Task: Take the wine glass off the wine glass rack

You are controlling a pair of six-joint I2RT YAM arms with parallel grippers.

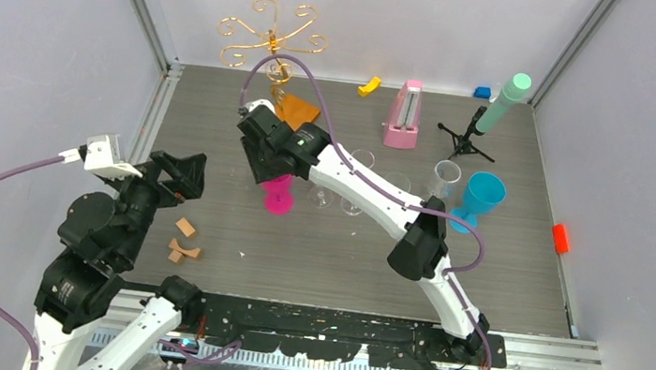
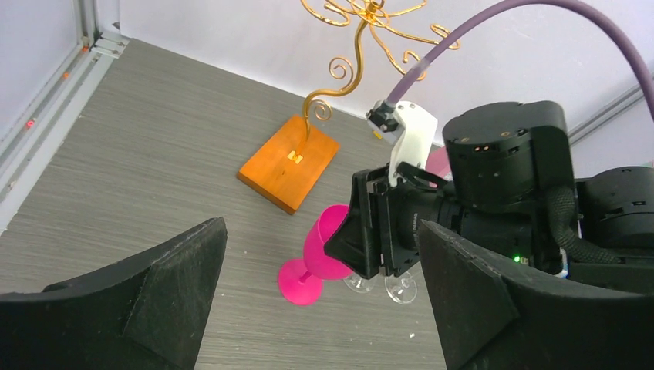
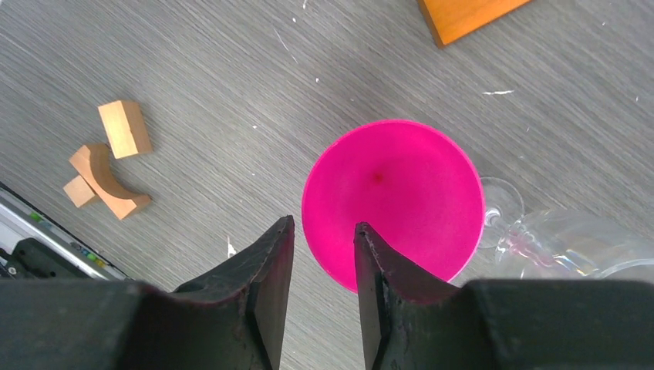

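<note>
Right gripper (image 3: 324, 227): nearest the wrist lens; jaws parted, straddling the near rim of the wine glass, one finger outside the bowl, the other over its inside. A strip of table shows between the outer finger and the rim.
Wine glass (image 3: 401, 193): bright pink, upright on its foot on the table (image 1: 344, 253), left of centre. It is off the rack, just near of the orange base.
Wine glass rack (image 1: 271, 41): gold wire stand with curled arms, at the far left of the table.
Orange base (image 2: 289, 162): flat rectangle holding the rack's stem.
Clear glasses (image 1: 360, 165): stemmed, just right of the pink glass, under the right arm.
Wooden blocks (image 3: 108, 158): three small pieces, one curved, near and left of the pink glass.
Left gripper (image 2: 322, 231): jaws spread wide, holding nothing, raised at the near left and facing the pink glass.
Clear tumbler (image 1: 445, 179): right of centre.
Blue goblet (image 1: 481, 199): just right of the tumbler.
Pink box (image 1: 403, 114): far side, centre.
Yellow piece (image 1: 370, 85): far edge, left of the pink box.
Mint cylinder (image 1: 504, 103): tilted on a black tripod (image 1: 465, 140), far right.
Red item (image 1: 560, 237): at the right edge.
</note>
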